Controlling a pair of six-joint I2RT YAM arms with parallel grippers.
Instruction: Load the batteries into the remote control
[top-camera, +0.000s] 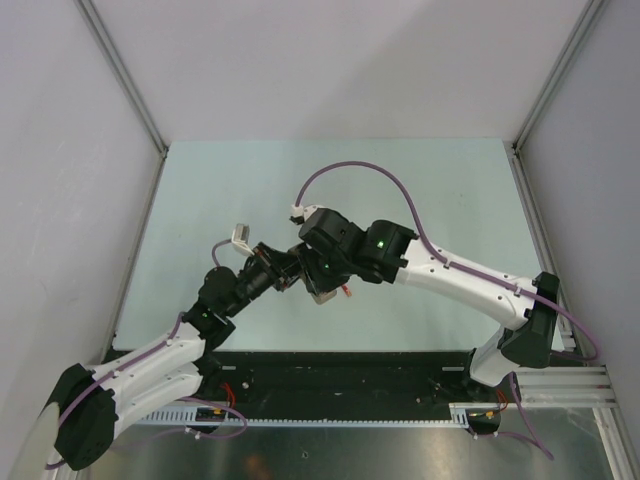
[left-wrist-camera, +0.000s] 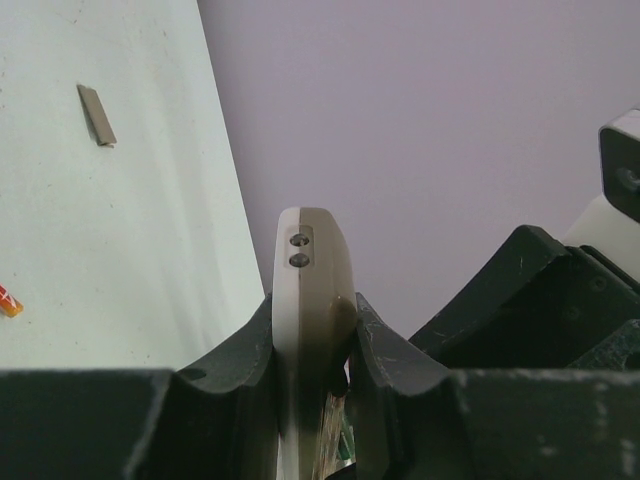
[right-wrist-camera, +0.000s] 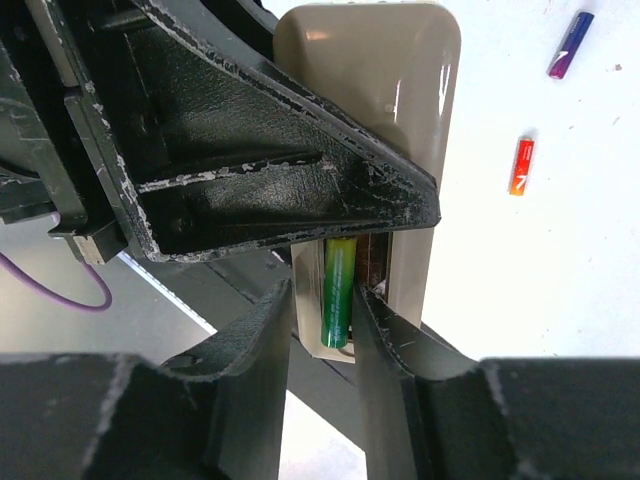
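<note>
We log the left jaws clenched on the remote control, which is held edge-on over mid-surface. It has a pale beige shell, a rounded end and two small holes. Its compartment is open with the green battery inside. The right jaws flank that battery closely; we cannot tell whether they pinch it. The red battery and blue battery lie loose, the red one at 4 o'clock of the remote.
</note>
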